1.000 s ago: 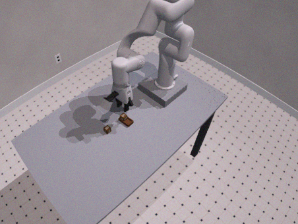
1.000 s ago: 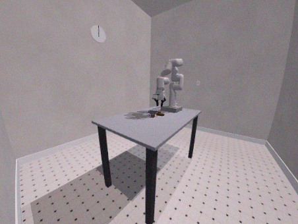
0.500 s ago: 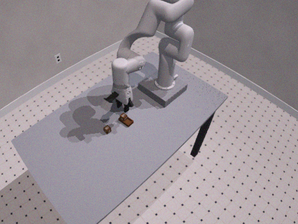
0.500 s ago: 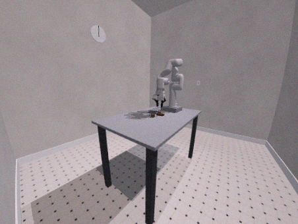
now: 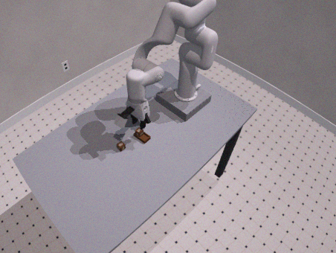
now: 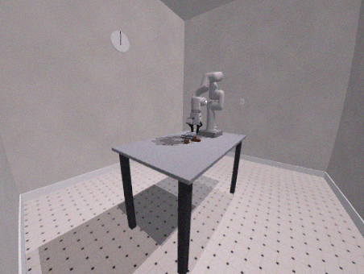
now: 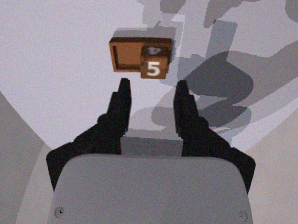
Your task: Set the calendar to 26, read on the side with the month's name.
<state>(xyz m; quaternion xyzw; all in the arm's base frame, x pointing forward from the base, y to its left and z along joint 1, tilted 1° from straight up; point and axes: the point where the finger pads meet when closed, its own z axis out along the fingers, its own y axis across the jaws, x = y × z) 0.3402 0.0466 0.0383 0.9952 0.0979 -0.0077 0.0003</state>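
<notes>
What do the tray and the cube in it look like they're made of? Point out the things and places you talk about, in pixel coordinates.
Tray (image 5: pixel 146 138) (image 7: pixel 126 69): probably wood, stained reddish-brown, given its warm color; grain isn't discernible, so painted plastic is possible. Cube (image 5: pixel 139 132) (image 7: pixel 154 69): likely similar brown wood, with pale digits; whether printed or inlaid, I can't tell.

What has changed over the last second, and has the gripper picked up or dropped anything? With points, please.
The gripper (image 5: pixel 138 124) (image 6: pixel 195 132) (image 7: pixel 153 90) has come down a little toward the table. Nothing was taken hold of or let go; its fingers stand apart with nothing between them. The tray (image 5: pixel 145 138) (image 6: pixel 196 140) (image 7: pixel 127 54), the cube on it (image 5: pixel 139 132) (image 6: pixel 195 138) (image 7: pixel 153 69) and the loose cube (image 5: pixel 120 146) (image 6: pixel 186 142) visibly stayed put.
</notes>
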